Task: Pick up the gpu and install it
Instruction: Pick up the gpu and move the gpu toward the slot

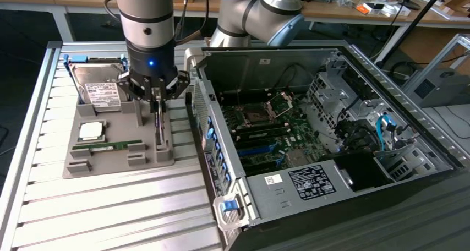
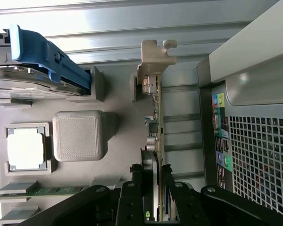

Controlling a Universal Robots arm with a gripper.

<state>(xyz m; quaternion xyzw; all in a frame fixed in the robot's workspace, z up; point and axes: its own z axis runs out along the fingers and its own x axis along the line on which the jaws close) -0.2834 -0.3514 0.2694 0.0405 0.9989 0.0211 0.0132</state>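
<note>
The gpu (image 1: 158,127) is a thin dark card standing on edge in a slot of the grey holder (image 1: 118,158), on the side nearest the computer case. In the wrist view the gpu (image 2: 155,117) runs away from the camera, and its silver end bracket (image 2: 153,59) is at the far end. My gripper (image 1: 156,101) points straight down over the card. Its black fingers (image 2: 148,175) press on both faces of the near end, so the gripper (image 2: 157,178) is shut on it. I cannot tell whether the card's lower edge has left the slot.
The holder also carries a silver hard drive (image 1: 99,88) with blue rails, a CPU (image 1: 91,131) and a green RAM stick (image 1: 109,146). The open computer case (image 1: 309,124) lies just to the exterior view's right of the holder, with its motherboard (image 1: 257,121) exposed. Its wall (image 2: 254,117) is close to the card.
</note>
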